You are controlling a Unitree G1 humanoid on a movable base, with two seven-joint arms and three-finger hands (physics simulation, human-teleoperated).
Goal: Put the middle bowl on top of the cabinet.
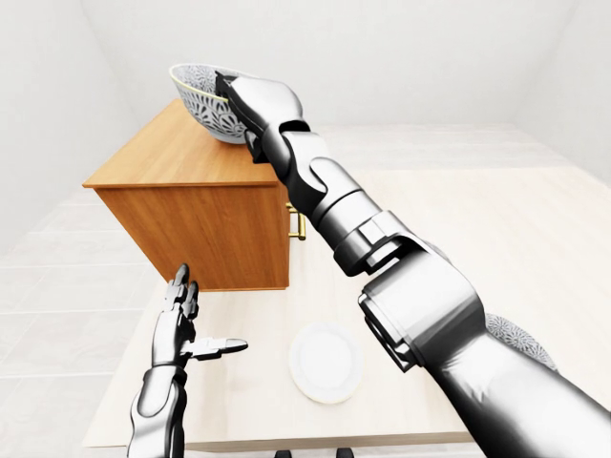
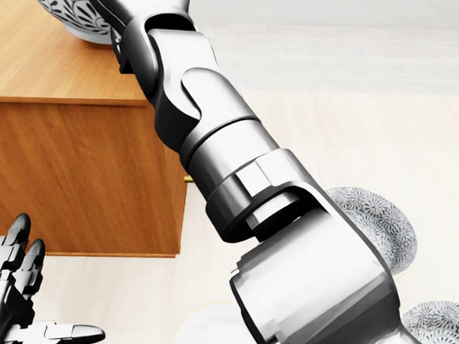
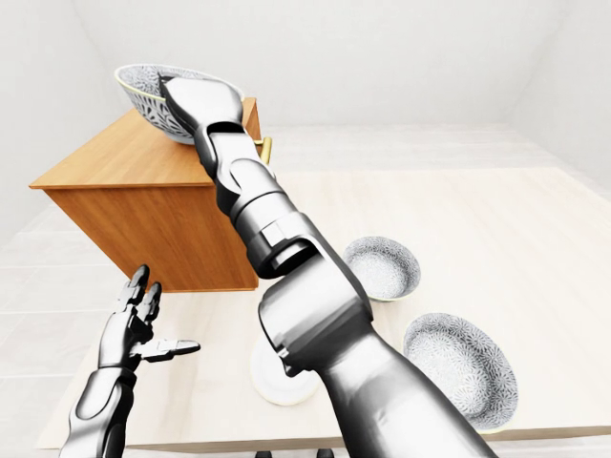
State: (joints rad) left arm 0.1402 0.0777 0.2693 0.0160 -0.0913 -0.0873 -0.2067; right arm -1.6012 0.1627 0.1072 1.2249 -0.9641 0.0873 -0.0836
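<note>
While the right robot hand (image 1: pixel 239 95) lies on the rim of the middle bowl (image 1: pixel 199 95), its fingers are hidden, so I cannot tell if they squeeze it. That bowl sits tilted on top of the cabinet (image 1: pixel 181 153). The left robot hand (image 1: pixel 186 320) has its fingers spread apart, near a white plate (image 1: pixel 325 361) on the surface (image 1: pixel 535 229).

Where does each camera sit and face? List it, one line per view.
Left-eye view: on the head, facing down at the cabinet; right hand grips the bowl, left hand open.
Head view: on the head, steeper; right arm fills it.
Right-eye view: offset rightward; shows two other bowls plainly.
All share cabinet, bowl, both arms.
</note>
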